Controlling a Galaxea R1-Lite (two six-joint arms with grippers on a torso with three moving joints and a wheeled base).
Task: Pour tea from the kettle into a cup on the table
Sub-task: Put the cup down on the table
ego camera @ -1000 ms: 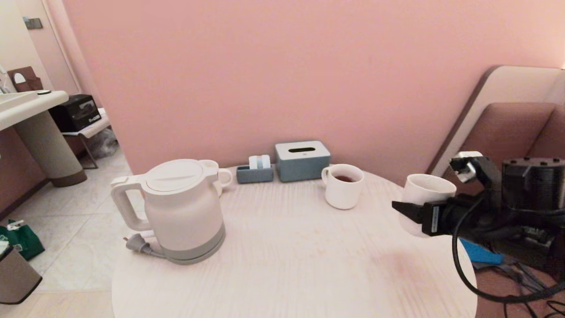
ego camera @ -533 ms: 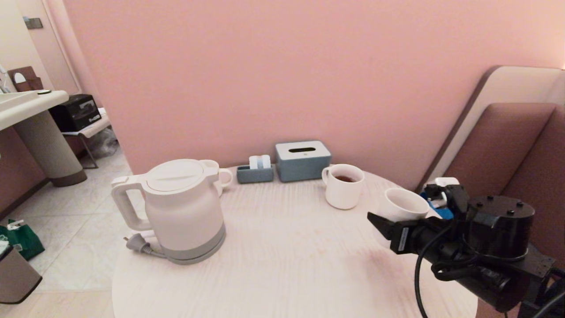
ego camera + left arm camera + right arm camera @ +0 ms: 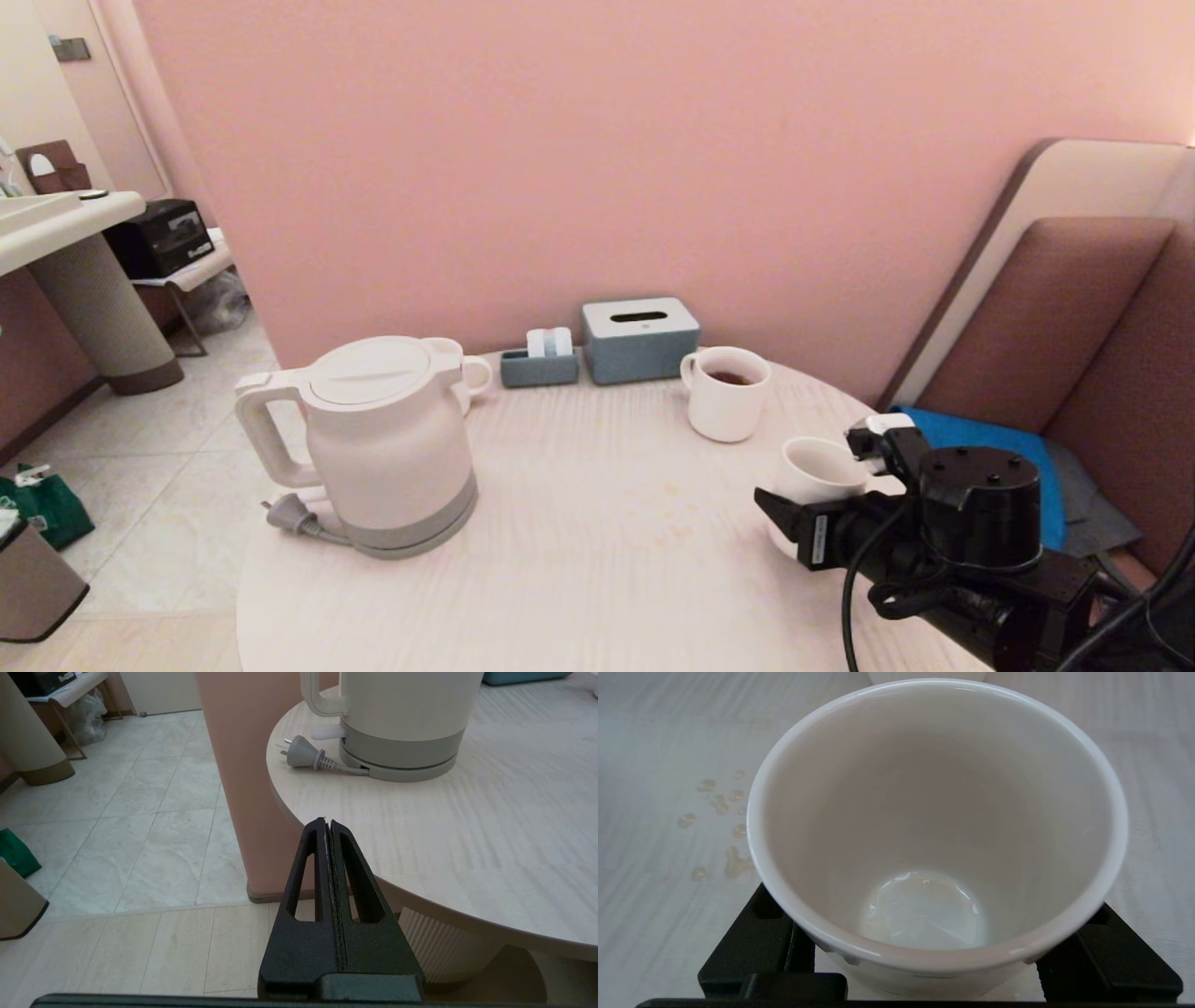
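Right gripper point(image 3: 805, 523) clamped on empty cup point(image 3: 818, 478), at table point(image 3: 579, 560) edge, well right of kettle point(image 3: 383, 443). Mug point(image 3: 727, 392) with tea point(image 3: 729, 378) just behind cup. Left gripper point(image 3: 327, 823) closed, empty, below table rim near kettle.

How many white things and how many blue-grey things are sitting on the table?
White: 4 — kettle, cup between the right gripper fingers, mug with tea, mug behind the kettle.
Blue-grey: 2 — tissue box, small tray.
Total: 6
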